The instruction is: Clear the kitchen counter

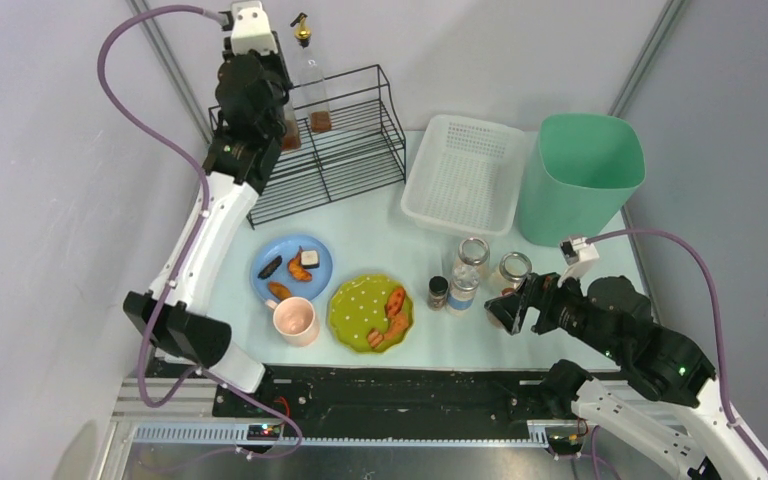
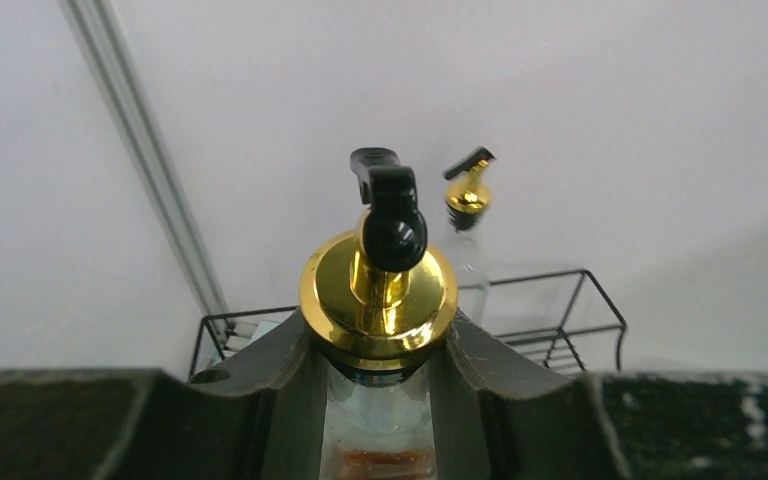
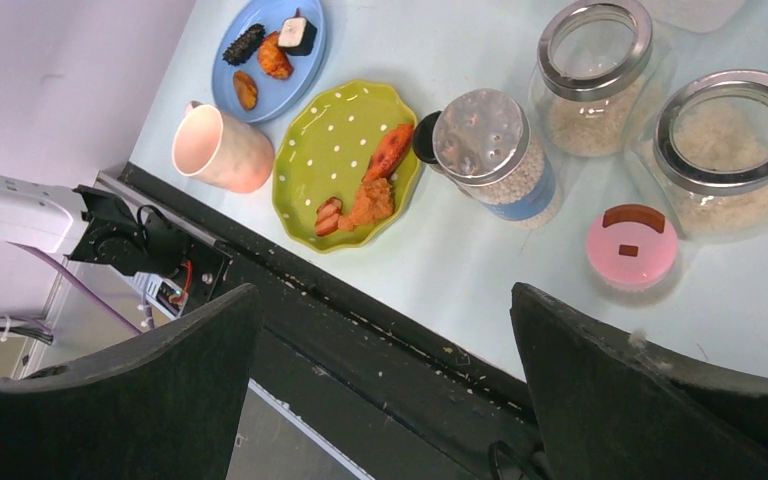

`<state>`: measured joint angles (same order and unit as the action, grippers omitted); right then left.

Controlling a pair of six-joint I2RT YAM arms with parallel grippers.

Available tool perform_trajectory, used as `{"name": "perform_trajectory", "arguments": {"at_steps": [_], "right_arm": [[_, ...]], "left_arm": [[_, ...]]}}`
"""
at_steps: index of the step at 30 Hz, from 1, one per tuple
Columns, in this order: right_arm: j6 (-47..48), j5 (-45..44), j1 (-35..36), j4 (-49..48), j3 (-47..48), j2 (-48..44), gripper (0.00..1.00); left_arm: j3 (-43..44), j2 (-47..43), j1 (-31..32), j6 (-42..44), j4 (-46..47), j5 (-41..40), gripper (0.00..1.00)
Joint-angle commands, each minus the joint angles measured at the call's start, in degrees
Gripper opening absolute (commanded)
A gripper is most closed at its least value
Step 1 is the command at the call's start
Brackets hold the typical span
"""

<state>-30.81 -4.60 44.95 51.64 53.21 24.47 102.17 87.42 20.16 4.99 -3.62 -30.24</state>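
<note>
No text, label or number is legible on anything here.

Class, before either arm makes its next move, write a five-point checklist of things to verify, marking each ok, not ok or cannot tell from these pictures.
1. Left gripper shut on the clear glass bottle with gold pourer: ok.
2. That bottle's base set down on the black wire rack: cannot tell, the arm hides most of it.
3. Second gold-topped glass bottle upright in the rack, apart from the held one: ok.
4. Right gripper open and empty: ok.
5. Pale mint-green kitchen counter cleared: not ok; the blue round plate, green dotted plate, pink mug and glass jars are on it.
</note>
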Motion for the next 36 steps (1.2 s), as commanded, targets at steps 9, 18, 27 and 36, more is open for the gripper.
{"name": "perform_trajectory", "arguments": {"at_steps": [9,18,27,36], "right_arm": [[1.6,3.9,0.3,-7.5,-2.7,1.6,0.98],[3.0,5.9,0.3,-11.5,-2.8,3.2,0.98],[3.5,5.8,0.4,-12.2,-2.8,6.5,0.98],[2.3,5.8,0.4,-15.3,-5.0,8.3,1.0]], "left_arm": [[21.9,12.6,-5.8,-0.9,5.2,-4.6,0.0],[34.2,23.7,-8.3,-1.2,5.2,-4.6,0.0],[35.7,28.4,-12.4,-4.6,5.4,-1.1,0.0],[33.2,29.9,-13.3,-5.1,5.4,-0.3,0.0]]}}
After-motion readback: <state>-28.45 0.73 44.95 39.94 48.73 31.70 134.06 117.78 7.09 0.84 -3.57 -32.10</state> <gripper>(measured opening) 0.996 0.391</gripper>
